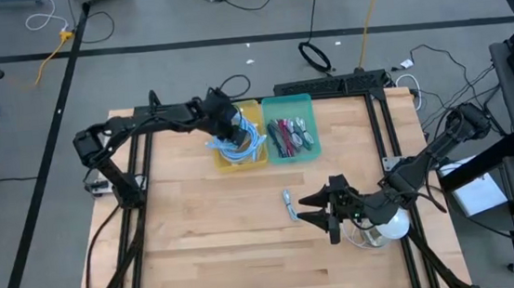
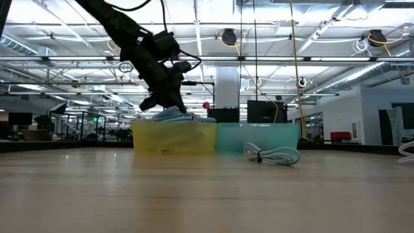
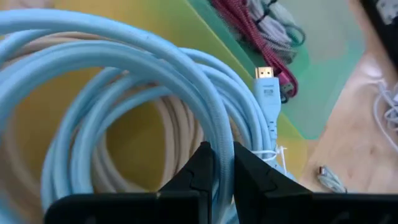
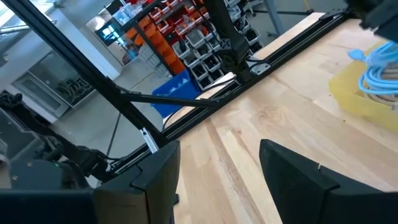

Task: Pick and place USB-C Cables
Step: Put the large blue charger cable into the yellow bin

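A light blue HDMI cable coil point(image 3: 124, 74) hangs over the yellow bin point(image 1: 226, 161) at the table's far side, with beige cable point(image 3: 168, 124) under it. My left gripper point(image 3: 219, 149) is shut on one strand of the coil point(image 1: 241, 143). In the low view the coil point(image 2: 174, 116) sits at the bin's rim. The teal bin point(image 1: 309, 149) beside it holds maroon and other short cables point(image 1: 286, 134). A small pale coil point(image 1: 288, 205) lies on the wood point(image 2: 272, 155). Just right of it, my right gripper point(image 1: 307, 209) hovers open and empty point(image 4: 217, 149). My left gripper pinches a single strand of the light blue coil point(image 3: 221, 127) between its two fingers, near the bound part by the plug. The fingers slant down from the table's left, lying across the strand. The loops spread out below over the yellow bin.
A white round bulb with a clear cord point(image 1: 390, 226) lies at the near right under my right arm. Black frame rails point(image 1: 381, 124) run along the table's sides. Bare wood point(image 1: 210, 241) fills the near half. Black and yellow cords lie on the floor beyond.
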Action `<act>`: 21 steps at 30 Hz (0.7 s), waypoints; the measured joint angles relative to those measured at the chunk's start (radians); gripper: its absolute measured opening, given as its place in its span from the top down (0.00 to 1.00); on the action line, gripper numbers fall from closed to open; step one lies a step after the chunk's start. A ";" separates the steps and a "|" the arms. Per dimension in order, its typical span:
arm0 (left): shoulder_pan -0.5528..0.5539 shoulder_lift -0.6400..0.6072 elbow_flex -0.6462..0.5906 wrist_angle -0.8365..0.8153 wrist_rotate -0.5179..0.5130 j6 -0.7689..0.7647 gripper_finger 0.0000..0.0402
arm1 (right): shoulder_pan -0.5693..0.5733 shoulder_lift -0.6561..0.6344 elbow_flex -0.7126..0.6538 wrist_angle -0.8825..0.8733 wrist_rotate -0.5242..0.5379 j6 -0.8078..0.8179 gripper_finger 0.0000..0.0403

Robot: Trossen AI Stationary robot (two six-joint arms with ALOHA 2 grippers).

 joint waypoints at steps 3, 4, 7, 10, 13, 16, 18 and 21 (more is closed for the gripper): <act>-0.008 -0.001 -0.045 0.083 0.005 -0.007 0.93 | -0.004 0.000 0.000 0.000 0.000 -0.013 0.47; -0.011 -0.001 -0.050 0.102 0.001 -0.007 0.93 | -0.006 0.000 0.000 0.000 0.000 -0.013 0.47; -0.013 -0.001 -0.050 0.152 -0.017 -0.006 0.93 | -0.013 0.000 0.000 0.001 0.000 -0.013 0.47; 0.001 -0.001 -0.050 0.187 -0.034 -0.007 0.93 | -0.016 0.000 0.000 0.001 0.000 -0.013 0.47; 0.028 -0.001 -0.050 0.184 -0.038 -0.011 0.93 | -0.016 0.000 0.000 0.003 0.000 -0.013 0.47; 0.052 0.000 -0.050 0.176 -0.040 -0.008 0.93 | -0.016 0.000 0.000 0.004 0.000 -0.013 0.47; 0.065 0.000 -0.049 0.176 -0.036 -0.010 0.93 | -0.016 0.000 0.000 0.005 0.000 -0.013 0.47; 0.085 0.000 -0.048 0.181 -0.024 -0.020 0.93 | -0.016 0.000 0.000 0.005 0.000 -0.013 0.47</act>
